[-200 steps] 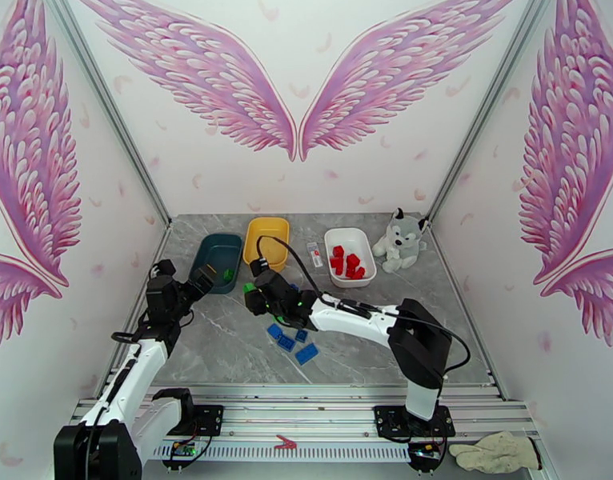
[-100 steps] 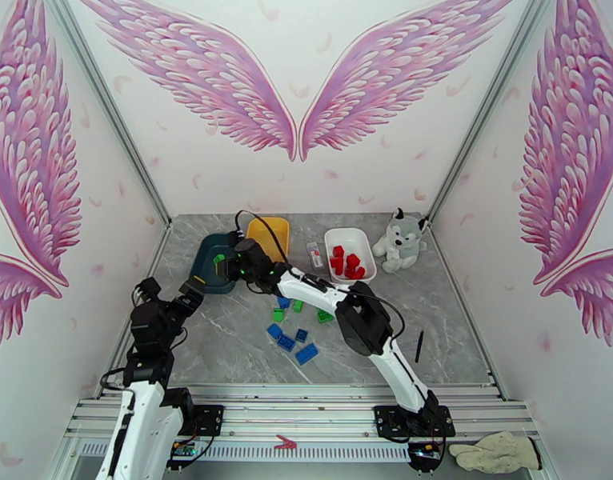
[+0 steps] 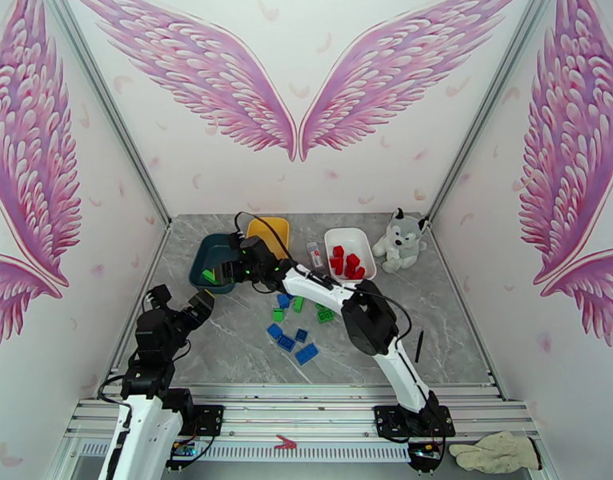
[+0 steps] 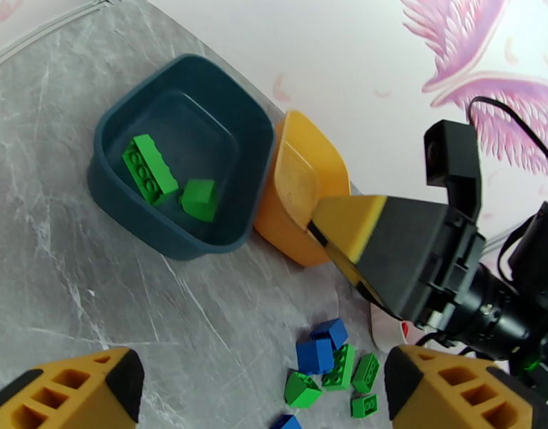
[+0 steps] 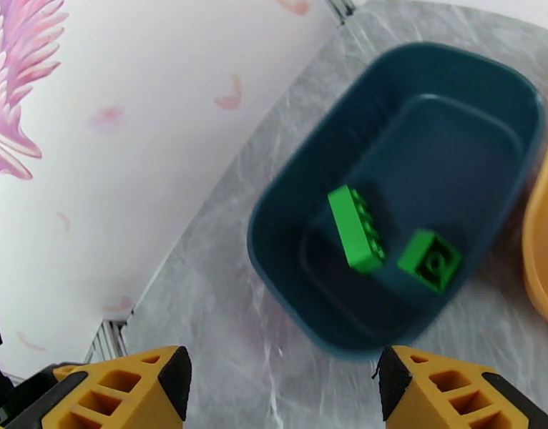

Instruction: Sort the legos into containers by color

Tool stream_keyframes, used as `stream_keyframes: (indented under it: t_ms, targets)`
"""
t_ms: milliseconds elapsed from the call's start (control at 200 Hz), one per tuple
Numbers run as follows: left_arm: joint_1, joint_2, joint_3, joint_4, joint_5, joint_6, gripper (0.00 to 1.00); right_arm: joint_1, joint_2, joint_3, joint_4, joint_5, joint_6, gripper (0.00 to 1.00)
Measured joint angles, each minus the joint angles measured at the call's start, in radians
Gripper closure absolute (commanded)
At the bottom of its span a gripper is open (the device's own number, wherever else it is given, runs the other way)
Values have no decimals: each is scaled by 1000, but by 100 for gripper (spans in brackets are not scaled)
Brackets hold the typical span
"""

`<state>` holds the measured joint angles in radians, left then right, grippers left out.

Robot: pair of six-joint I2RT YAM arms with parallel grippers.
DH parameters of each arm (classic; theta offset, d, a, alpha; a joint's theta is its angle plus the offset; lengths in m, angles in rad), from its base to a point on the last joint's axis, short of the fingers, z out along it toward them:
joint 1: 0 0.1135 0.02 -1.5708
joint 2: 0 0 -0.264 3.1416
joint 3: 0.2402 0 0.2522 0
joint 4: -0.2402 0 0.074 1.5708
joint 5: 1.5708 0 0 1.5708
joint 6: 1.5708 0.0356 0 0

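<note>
right gripper spread wide, empty, above dark teal tray; two green legos lay inside it. left gripper likewise wide, empty, over table.

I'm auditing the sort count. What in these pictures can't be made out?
Yellow tray: right wrist view, cut off by the right edge.
Long green brick: right wrist view, blurred; landed or falling unclear.
Red bricks: top view, too small to count.
</note>
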<state>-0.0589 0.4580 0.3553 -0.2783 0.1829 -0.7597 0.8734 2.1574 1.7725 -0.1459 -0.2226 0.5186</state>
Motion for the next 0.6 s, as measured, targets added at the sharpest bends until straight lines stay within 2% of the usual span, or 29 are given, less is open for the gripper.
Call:
stream_keyframes:
  t_ms: [145, 285, 465, 600]
  targets:
    - [-214, 14, -22, -14, -130, 19, 10, 0, -224, -219, -24, 144, -24, 24]
    - [-402, 123, -27, 2, -261, 39, 12, -2, -443, -454, -42, 301, -43, 21]
    - [-616, 395, -13, 75, -406, 64, 12, -9, -651, -723, -75, 421, -48, 20]
    - [-748, 663, 95, 88, -511, 86, 8, -14, -758, -862, -95, 461, -43, 17]
